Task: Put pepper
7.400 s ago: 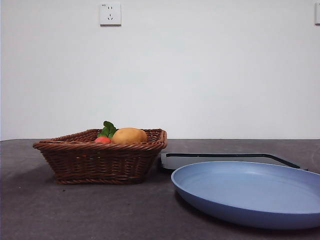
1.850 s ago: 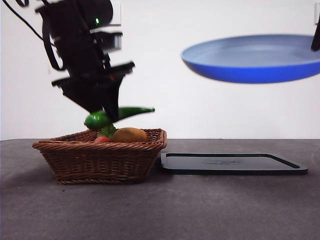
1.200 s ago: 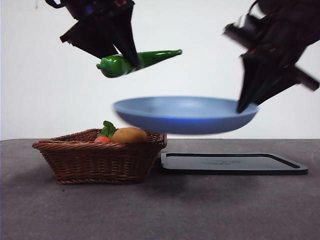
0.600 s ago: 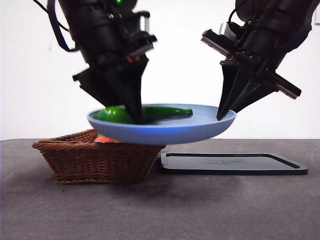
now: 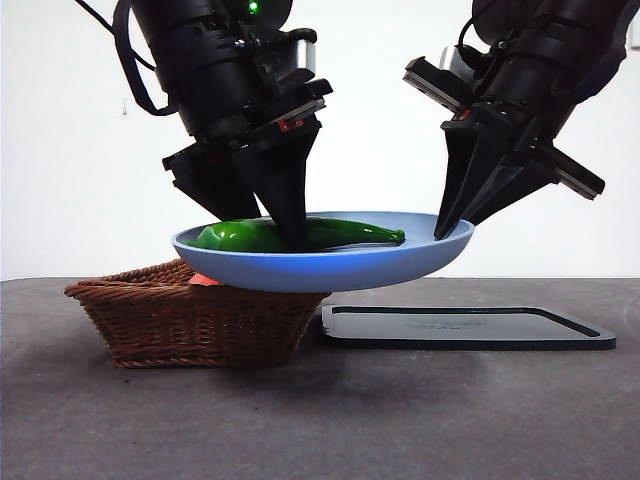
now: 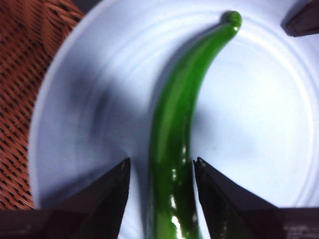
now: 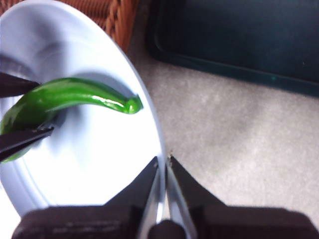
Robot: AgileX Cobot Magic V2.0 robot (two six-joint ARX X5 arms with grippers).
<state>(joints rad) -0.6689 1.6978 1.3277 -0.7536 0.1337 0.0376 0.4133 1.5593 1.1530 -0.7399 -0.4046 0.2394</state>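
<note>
The long glossy green pepper (image 5: 340, 233) lies in the blue plate (image 5: 330, 268), which hangs in the air above the wicker basket's right edge. My left gripper (image 5: 270, 232) is open and straddles the pepper's thick end (image 6: 174, 139), with a gap beside one jaw. My right gripper (image 5: 440, 232) is shut on the plate's right rim (image 7: 160, 149) and holds it up. The right wrist view shows the pepper (image 7: 65, 97) with the left gripper's jaw tips on either side of it.
The brown wicker basket (image 5: 190, 310) stands on the dark table at the left, under the plate; a bit of a red vegetable (image 5: 205, 281) shows in it. A flat black tray (image 5: 460, 328) lies to the right of the basket, under the right arm.
My left gripper lifted the pepper out of the basket while my right gripper raised the plate and brought it underneath. The pepper came down into the plate, and now the left jaws stand apart.
</note>
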